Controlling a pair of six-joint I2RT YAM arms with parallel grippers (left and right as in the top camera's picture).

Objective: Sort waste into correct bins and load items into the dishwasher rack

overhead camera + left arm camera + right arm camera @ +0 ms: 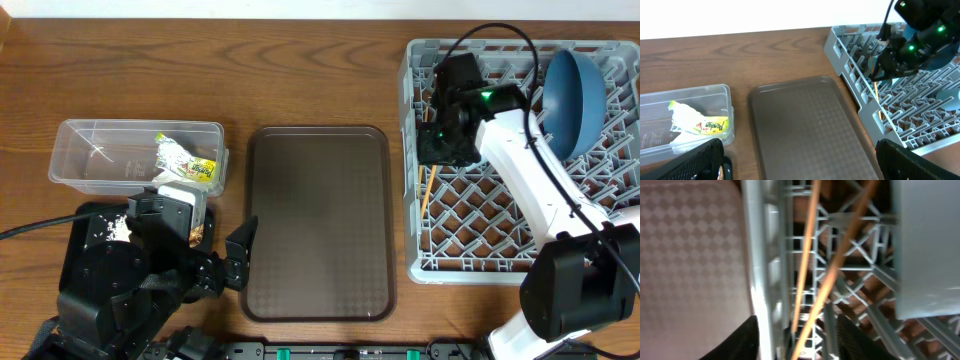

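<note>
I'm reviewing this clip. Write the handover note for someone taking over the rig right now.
Left gripper: open, empty, at the brown serving tray's left edge.
Right gripper: open, low in the left side of the dishwasher rack. The chopsticks pass between its fingers, unpinched.
Done: blue plate stands in the rack; paper with wrapper in the clear tub; rice in the black tray.
Left: lift the right arm clear. Cups, bowl, carrot and scrap are not clearly visible; check them.

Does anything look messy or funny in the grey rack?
A little. The two chopsticks lean loose in the rack, by the wall next to the brown tray. They slant together like a V instead of lying side by side.
</note>
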